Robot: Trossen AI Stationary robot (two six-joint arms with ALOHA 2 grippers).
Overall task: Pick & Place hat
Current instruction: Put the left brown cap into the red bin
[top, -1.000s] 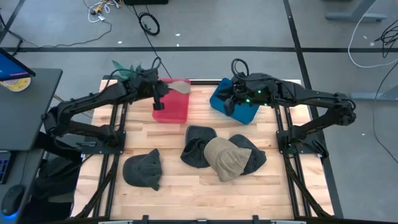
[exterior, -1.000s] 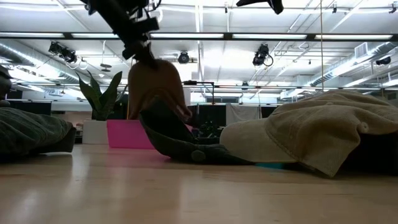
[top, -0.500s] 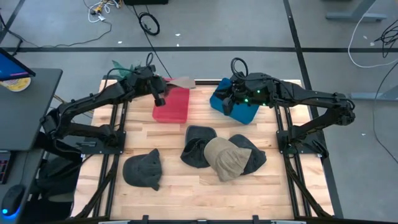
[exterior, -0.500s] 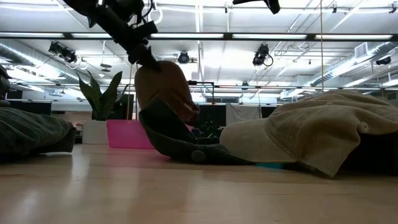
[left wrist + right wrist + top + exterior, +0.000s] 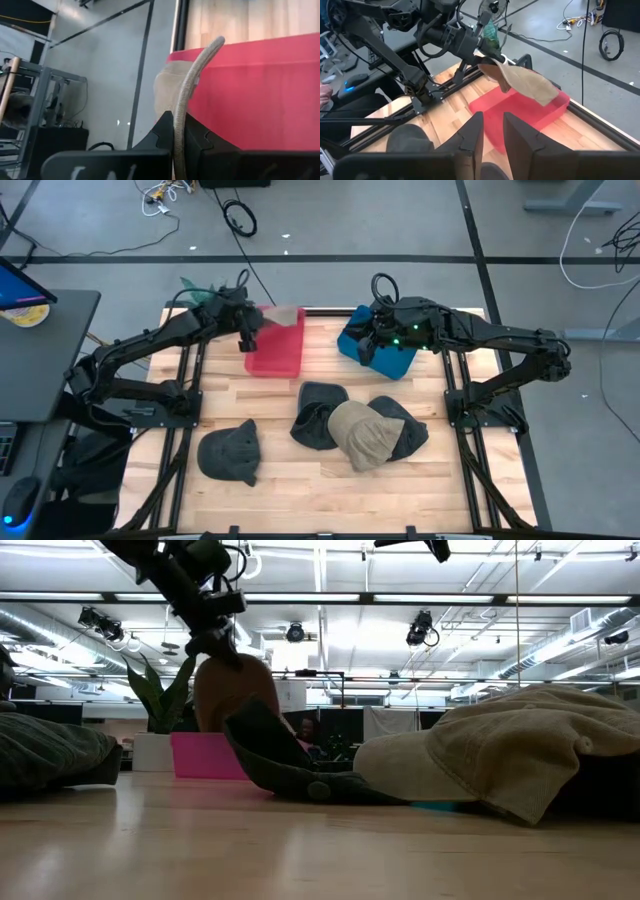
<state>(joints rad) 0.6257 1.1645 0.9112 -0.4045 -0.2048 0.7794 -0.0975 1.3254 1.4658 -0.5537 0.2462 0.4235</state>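
Since a second ago the left gripper [image 5: 247, 338] has moved only a little, and the tan hat [image 5: 283, 316] it carries still hangs over the red bin's far edge. In the low view the cap has also dropped a bit lower than it was half a second ago.

The left fingers [image 5: 165, 135] are clamped on the hat's thin stiff brim, which curves up edge-on between them in the left wrist view, with the soft tan crown bulging just behind. From the right wrist view the hat looks like a floppy, flat-ish piece of beige fabric held above the translucent red plastic bin, not touching it as far as I can tell.

The right gripper [image 5: 492, 131] sits over the blue bin [image 5: 375, 350] at the far right of the table, its fingers parted with nothing between them.

On the light wooden slat table [image 5: 300, 470] nearer the front there's a pile: a dark grey cap [image 5: 318, 414], a ribbed corduroy-looking khaki cap [image 5: 358, 435] lying on another dark hat [image 5: 405, 427]. One more dark cap [image 5: 228, 452] lies alone at the front left, well apart from the pile.
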